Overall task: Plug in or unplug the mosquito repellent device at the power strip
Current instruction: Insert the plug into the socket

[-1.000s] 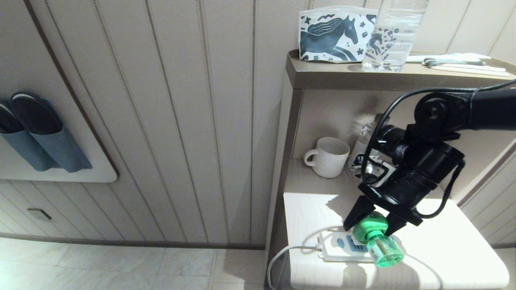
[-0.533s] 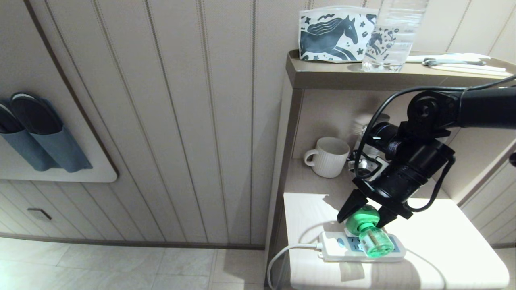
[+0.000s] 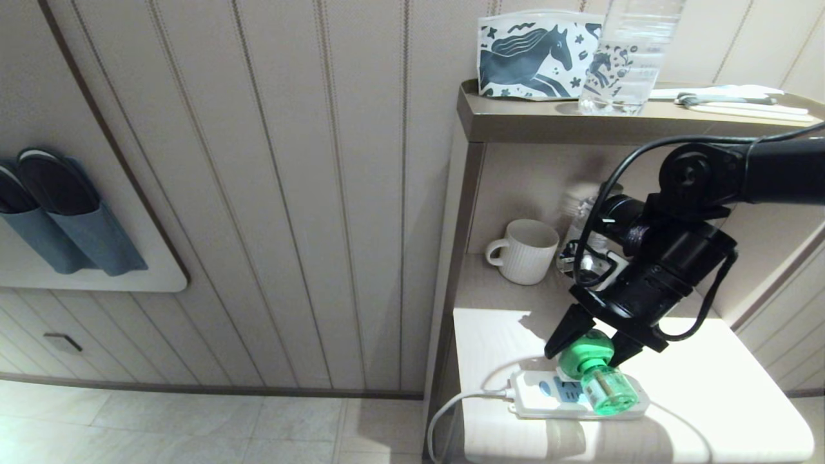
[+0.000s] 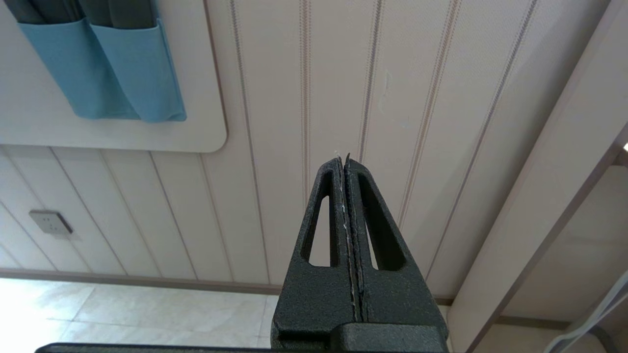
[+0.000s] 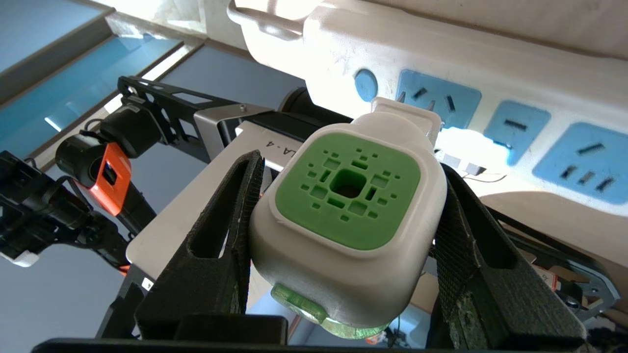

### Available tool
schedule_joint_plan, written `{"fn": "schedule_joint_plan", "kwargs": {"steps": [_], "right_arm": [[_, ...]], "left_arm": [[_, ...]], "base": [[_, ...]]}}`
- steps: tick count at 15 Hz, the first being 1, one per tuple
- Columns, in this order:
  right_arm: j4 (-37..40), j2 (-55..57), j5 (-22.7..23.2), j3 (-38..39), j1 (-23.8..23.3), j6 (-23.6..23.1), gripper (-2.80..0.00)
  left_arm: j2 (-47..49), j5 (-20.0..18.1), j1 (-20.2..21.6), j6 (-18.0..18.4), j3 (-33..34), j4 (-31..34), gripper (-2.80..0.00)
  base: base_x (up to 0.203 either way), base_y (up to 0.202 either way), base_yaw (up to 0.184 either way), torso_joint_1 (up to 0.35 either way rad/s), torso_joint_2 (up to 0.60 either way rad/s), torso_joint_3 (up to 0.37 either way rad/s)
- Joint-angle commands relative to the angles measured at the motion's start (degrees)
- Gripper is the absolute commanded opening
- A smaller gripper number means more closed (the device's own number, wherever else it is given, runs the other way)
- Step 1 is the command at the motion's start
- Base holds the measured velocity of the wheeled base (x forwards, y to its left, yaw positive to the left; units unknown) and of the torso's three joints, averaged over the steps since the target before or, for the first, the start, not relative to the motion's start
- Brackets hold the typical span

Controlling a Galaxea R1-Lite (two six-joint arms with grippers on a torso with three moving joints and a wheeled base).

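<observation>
Head view, right gripper point(image 3: 585, 351): pinching the white head of the device point(image 3: 596, 375) from both sides, over the strip point(image 3: 538, 394) at the near left of the white table point(image 3: 722, 393).
Head view, device: tilted, its green bottle pointing toward the near edge, low over the strip's middle; whether the pins are in a socket cannot be told from here.
Head view, strip: flat near the table's near edge, its cord point(image 3: 451, 409) dropping off the left edge.
Head view, surroundings: mug point(image 3: 525, 250) and a bottle on the shelf behind, well apart from the work.
Left wrist view, left gripper point(image 4: 346, 162): pressed together, holding nothing, hanging before the panelled wall, away from the table.
Right wrist view, device point(image 5: 348, 191): green grille facing the camera, a black finger point(image 5: 230, 206) against each side.
Right wrist view, strip point(image 5: 490, 113): the device's plug end lies just beside the blue panel next to the button point(image 5: 365, 84).
Only in the right wrist view: the pin tips show bare against that panel, so the plug looks at most partly seated.
Only in the head view: the device's tilt and the cord's run.
Risk, tilt: pushing or pulling at this angle could bend the pins or jam them.
Risk, strip: it lies loose, so it may slide or lift with the device.
Risk, grip: the rounded head could slip between the fingers.
</observation>
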Motion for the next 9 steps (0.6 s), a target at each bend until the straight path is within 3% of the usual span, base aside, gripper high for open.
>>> {"fn": "schedule_joint_plan", "kwargs": {"steps": [1,9], "right_arm": [[0.4,-1.3,0.2,1.2,-0.1,-0.2,-2.80],[0.6,-2.0,0.3,4.6,-0.1,-1.5,-2.80]], "left_arm": [[0.0,0.0,0.0,0.0,0.0,-0.1,-2.80],[0.0,0.0,0.0,0.0,0.0,-0.1,-2.80]], "base": [[0.000,0.000,0.000,0.000,0.00,0.000],[0.000,0.000,0.000,0.000,0.00,0.000]]}}
